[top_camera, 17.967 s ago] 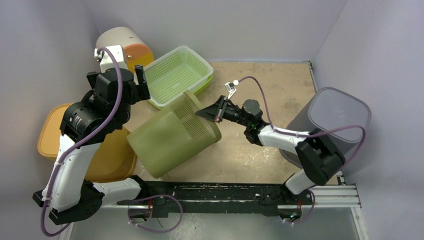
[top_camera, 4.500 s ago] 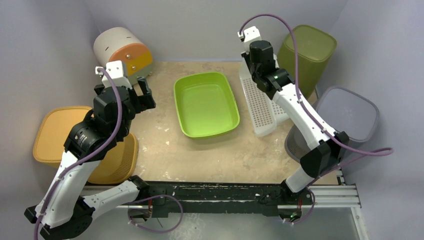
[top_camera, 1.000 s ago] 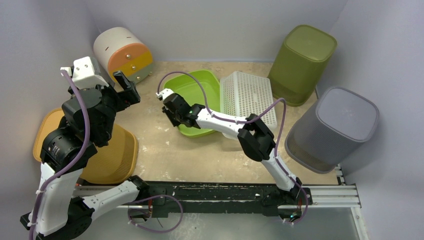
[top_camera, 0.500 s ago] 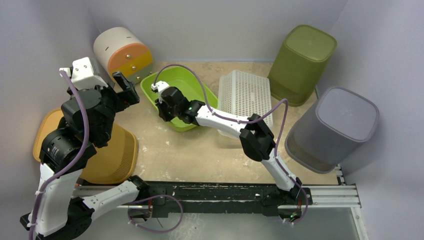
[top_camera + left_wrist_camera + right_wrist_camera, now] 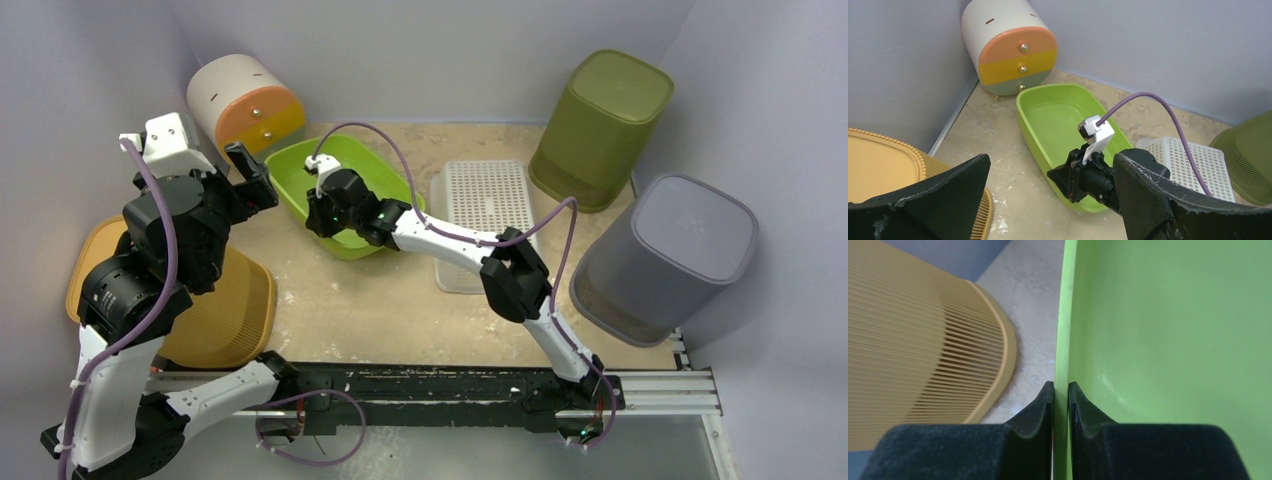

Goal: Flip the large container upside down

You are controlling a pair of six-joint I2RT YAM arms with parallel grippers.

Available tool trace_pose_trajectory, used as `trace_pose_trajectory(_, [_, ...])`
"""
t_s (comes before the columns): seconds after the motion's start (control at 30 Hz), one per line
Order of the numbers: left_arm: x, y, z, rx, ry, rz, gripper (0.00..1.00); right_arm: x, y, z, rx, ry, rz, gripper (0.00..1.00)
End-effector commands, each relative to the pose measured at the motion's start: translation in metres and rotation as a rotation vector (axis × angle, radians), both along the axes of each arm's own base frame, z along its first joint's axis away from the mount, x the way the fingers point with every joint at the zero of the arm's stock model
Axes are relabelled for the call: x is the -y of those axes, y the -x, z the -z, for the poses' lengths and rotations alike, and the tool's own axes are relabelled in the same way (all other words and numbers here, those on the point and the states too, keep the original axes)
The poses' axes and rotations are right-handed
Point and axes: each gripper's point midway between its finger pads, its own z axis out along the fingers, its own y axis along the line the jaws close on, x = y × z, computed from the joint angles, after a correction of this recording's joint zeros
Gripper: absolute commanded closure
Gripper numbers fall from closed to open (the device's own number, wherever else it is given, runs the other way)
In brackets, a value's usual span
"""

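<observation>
The bright green container (image 5: 300,168) stands open side up at the back left of the table, and shows in the left wrist view (image 5: 1055,112) too. My right gripper (image 5: 318,215) is shut on its near rim, one finger inside and one outside, as the right wrist view (image 5: 1061,386) shows with the green wall (image 5: 1158,330) between the pads. My left gripper (image 5: 252,178) hangs open above the table to the left of the container, its wide black fingers (image 5: 938,200) framing the right gripper (image 5: 1068,175) from above and touching nothing.
A white, orange and yellow drawer drum (image 5: 245,100) lies at the back left. An orange ribbed basket (image 5: 225,310) sits upside down at the left. A white mesh basket (image 5: 480,215), an olive bin (image 5: 600,115) and a grey bin (image 5: 675,250) stand upside down on the right.
My right gripper has drawn the green container leftward and turned it, its jaws now held slightly apart by the rim. The white mesh basket is clear of the container. The left arm has held still.
</observation>
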Motion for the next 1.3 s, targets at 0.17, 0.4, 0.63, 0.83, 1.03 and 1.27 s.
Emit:
trace_pose_trajectory(0.17, [-0.002,0.005,-0.03,0.037,0.019,0.015,0.1,0.021,0.009,-0.212,-0.1,-0.694,-0.019,1.0])
trace_pose_trajectory(0.4, [-0.002,0.006,-0.04,0.049,0.025,0.021,0.1,0.056,-0.001,-0.224,-0.289,-0.921,-0.022,1.0])
trace_pose_trajectory(0.63, [-0.002,0.006,-0.041,0.044,0.015,0.019,0.1,0.064,-0.008,-0.161,-0.501,-0.974,0.02,1.0])
trace_pose_trajectory(0.83, [0.001,0.0,-0.037,0.024,-0.007,0.016,0.1,0.086,-0.027,-0.1,-0.587,-0.945,0.142,1.0])
trace_pose_trajectory(1.03, [0.003,-0.006,-0.029,0.009,-0.023,0.007,0.1,0.13,-0.053,-0.042,-0.643,-0.916,0.274,1.0])
trace_pose_trajectory(1.27, [0.01,-0.014,-0.02,-0.011,-0.038,0.008,0.1,0.166,-0.082,-0.002,-0.609,-0.836,0.381,1.0])
